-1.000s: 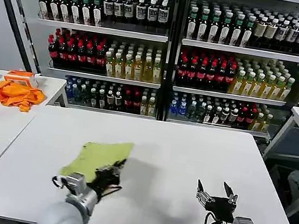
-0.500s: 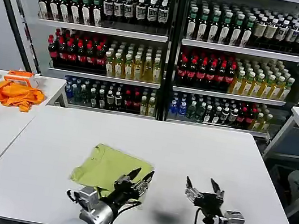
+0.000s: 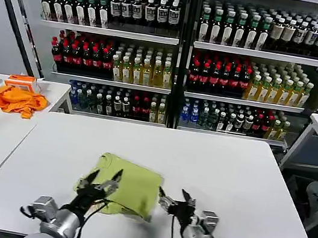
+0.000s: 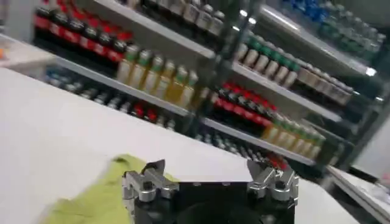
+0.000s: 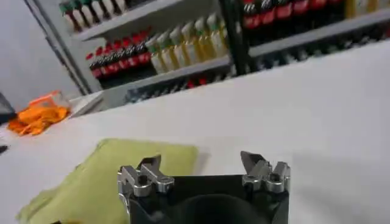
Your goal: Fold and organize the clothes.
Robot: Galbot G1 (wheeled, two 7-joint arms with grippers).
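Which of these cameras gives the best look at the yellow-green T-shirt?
The head view: the whole folded yellow-green T-shirt lies on the white table between both open grippers. The left wrist view catches a corner; the right wrist view shows more.

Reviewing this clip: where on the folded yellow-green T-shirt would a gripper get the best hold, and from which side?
Probably the near right corner of the T-shirt. It lies flat and folded on the white table, so only its edges offer a pinchable lip. The open right gripper sits just beside that corner and could come in low from the robot's right. The open left gripper hovers over the near left edge.
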